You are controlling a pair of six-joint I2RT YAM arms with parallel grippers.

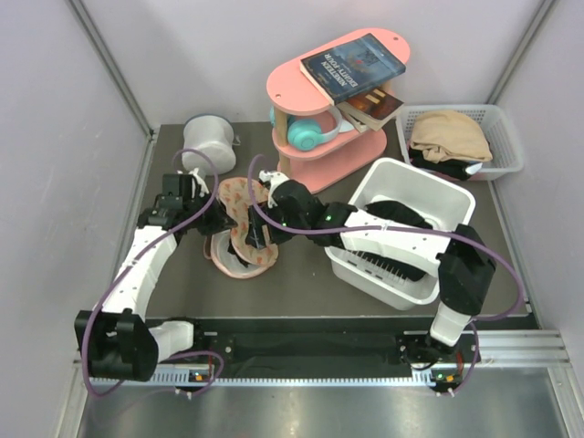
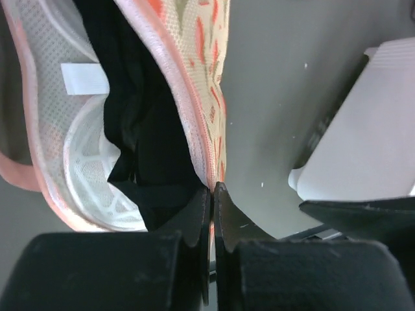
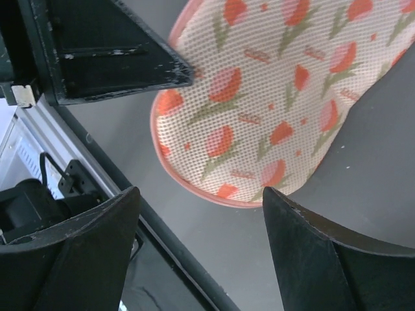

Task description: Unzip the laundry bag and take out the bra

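The laundry bag (image 1: 239, 260) lies left of the table's (image 1: 301, 292) middle, its long axis running roughly from 12 o'clock to 6 o'clock in the top view. Its far end points toward the grey-white container (image 1: 208, 139) at about 11 o'clock, and its near end toward the arm bases. It is unzipped. In the left wrist view the printed shell (image 2: 194, 71) gapes away from a white mesh lining, with the black bra (image 2: 146, 123) showing in the opening between them. The left gripper (image 1: 217, 222) sits at the bag's 9 o'clock side, its jaws clenched on the bag's pink-trimmed edge (image 2: 212, 194). The right gripper (image 1: 265, 235) comes in from 3 o'clock. Its camera shows the jaws spread wide and released (image 3: 201, 194), grasping nothing, just above the tulip-printed outer face (image 3: 272, 110). The white slotted bin (image 1: 392, 164) stands at the bag's 3 o'clock, apart from it.
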